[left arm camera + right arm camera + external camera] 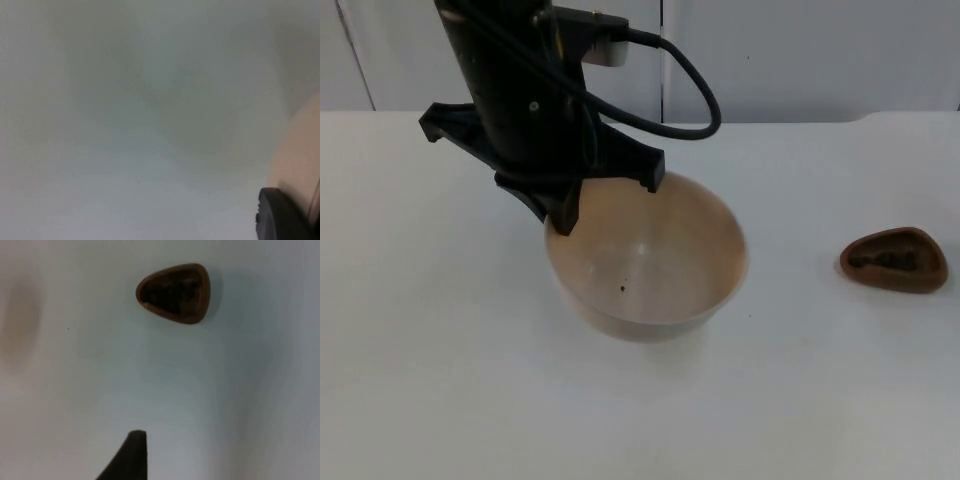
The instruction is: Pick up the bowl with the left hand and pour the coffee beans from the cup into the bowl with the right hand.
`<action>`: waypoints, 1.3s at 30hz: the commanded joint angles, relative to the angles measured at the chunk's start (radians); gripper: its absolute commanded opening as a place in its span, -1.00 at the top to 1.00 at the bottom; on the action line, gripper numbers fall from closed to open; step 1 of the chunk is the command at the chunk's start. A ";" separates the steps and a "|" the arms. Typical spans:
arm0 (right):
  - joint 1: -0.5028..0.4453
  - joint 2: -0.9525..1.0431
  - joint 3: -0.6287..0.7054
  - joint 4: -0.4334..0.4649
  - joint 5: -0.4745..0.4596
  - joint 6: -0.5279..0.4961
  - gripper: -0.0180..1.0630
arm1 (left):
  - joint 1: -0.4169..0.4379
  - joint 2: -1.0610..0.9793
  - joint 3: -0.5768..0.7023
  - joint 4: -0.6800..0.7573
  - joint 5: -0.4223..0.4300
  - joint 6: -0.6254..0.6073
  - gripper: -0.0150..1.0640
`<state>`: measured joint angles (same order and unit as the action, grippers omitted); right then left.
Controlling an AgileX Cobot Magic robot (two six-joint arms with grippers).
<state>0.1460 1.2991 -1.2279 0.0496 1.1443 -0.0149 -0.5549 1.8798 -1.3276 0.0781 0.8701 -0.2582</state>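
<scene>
The left arm is seen in the top view coming down steeply from the upper left, and its black left gripper (pixel 605 200) is set at the far-left rim of the wide, pale beige, rounded bowl (pixel 660 265). The fingertips are closed on the rim at the bowl's left side, so the jaws are pinched on the wall. In the left wrist view, a black fingertip (pixel 280 215) is shown against the bowl's beige wall (pixel 300 150).

The bowl is held above the white table top (pixel 440 380), near the middle. A dark speck is seen on its pale inner floor.

The small brown, rounded-triangular cup (pixel 894 260) is lying well apart to the right, dark contents visible inside. In the right wrist view the cup (pixel 174 293) is seen ahead of a black fingertip (pixel 131 455) of the right gripper; whether that gripper is spread or closed cannot be told.
</scene>
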 commanded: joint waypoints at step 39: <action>0.024 0.639 -0.198 -0.151 -0.248 0.157 -0.98 | -0.003 -0.002 -0.005 -0.003 -0.023 -0.005 0.98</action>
<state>0.1799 1.9373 -1.4328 -0.1059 0.9096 0.1377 -0.5549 1.8798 -1.3276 0.0781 0.8459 -0.2582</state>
